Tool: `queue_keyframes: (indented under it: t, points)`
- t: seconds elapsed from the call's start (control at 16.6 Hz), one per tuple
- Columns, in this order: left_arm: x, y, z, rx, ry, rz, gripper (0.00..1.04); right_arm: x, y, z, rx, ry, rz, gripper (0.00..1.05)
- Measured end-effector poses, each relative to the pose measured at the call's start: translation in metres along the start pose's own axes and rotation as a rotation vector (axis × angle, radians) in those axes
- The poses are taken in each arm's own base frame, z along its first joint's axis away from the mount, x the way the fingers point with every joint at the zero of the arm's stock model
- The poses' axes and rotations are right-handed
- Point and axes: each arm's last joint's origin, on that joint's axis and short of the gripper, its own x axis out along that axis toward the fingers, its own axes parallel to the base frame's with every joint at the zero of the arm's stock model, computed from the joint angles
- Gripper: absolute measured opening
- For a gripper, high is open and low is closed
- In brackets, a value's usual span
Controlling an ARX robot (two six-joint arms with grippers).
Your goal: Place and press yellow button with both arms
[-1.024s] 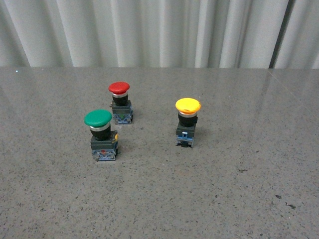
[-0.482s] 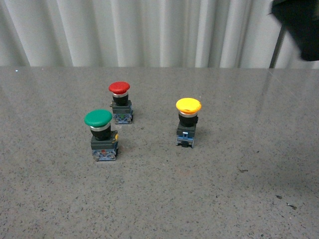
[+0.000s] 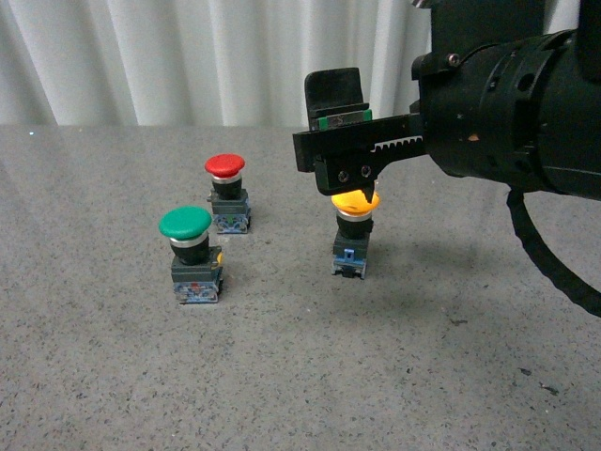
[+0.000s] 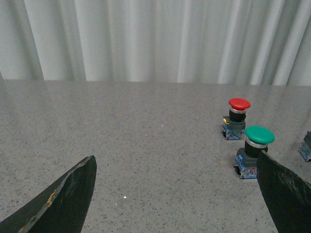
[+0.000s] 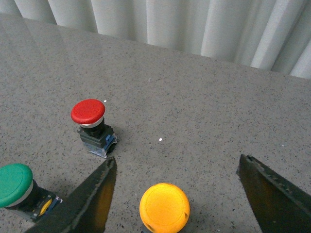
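Observation:
The yellow button (image 3: 352, 235) stands upright on the grey table (image 3: 300, 376), right of centre. My right gripper (image 3: 340, 136) is open and hovers just above it, its toothed rack hiding part of the yellow cap. In the right wrist view the yellow cap (image 5: 164, 208) lies between the two spread fingers (image 5: 92, 204), touching neither. My left gripper (image 4: 176, 158) is open and empty, low over bare table, and is out of the front view. A sliver of the yellow button's base (image 4: 307, 145) shows at the edge of the left wrist view.
A green-capped button (image 3: 185, 225) and a red-capped button (image 3: 224, 167) stand left of the yellow one; both also show in the left wrist view, green (image 4: 259, 135) and red (image 4: 239, 103). A white curtain (image 3: 188, 56) runs behind the table.
My right arm has swung in from the upper right and now hangs over the yellow button. The three buttons have not moved.

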Motion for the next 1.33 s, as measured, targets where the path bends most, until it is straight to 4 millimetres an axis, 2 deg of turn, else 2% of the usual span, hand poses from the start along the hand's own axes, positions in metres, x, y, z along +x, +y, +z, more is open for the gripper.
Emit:
queue_keyframes:
  t: [0.48,0.96,1.33]
  points:
    - [0.000,0.000,0.000,0.000,0.000,0.000,0.98,0.019,0.006,-0.008,-0.008,0.097,-0.009,0.01]
    - [0.000,0.000,0.000,0.000,0.000,0.000,0.98,0.027,0.015,-0.025,-0.025,0.170,-0.011,0.02]
    - [0.000,0.000,0.000,0.000,0.000,0.000,0.98,0.027,0.015,-0.026,-0.038,0.206,-0.015,0.02]
